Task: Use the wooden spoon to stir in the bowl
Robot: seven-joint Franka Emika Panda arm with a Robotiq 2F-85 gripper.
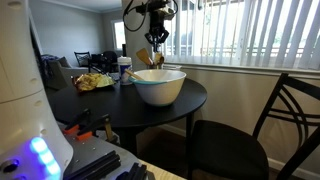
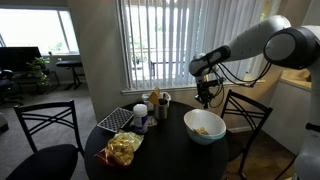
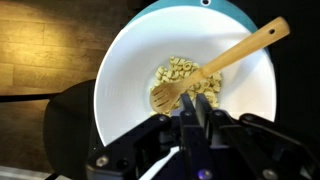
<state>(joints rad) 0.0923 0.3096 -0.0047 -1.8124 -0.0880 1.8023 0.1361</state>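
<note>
The large white bowl (image 3: 112, 85) stands on the round dark table and shows in both exterior views (image 1: 158, 88) (image 2: 205, 126). The wooden spoon (image 3: 215, 62) lies in it, head down in a small heap of pale yellow pieces (image 3: 178, 72), handle resting on the rim at the upper right. My gripper (image 3: 192, 115) hangs a short way above the bowl, apart from the spoon. Its fingers are nearly shut, with a small gap between them. It also shows in both exterior views (image 1: 156, 42) (image 2: 206, 97).
A holder of orange-brown wooden utensils (image 1: 148, 57) (image 2: 159, 100) stands behind the bowl. A small white-and-blue canister (image 1: 125, 68) and a yellow snack bag (image 1: 93, 82) (image 2: 123, 148) share the table (image 1: 100, 103). Dark chairs (image 1: 245, 135) (image 2: 45, 130) surround it. Window blinds hang behind.
</note>
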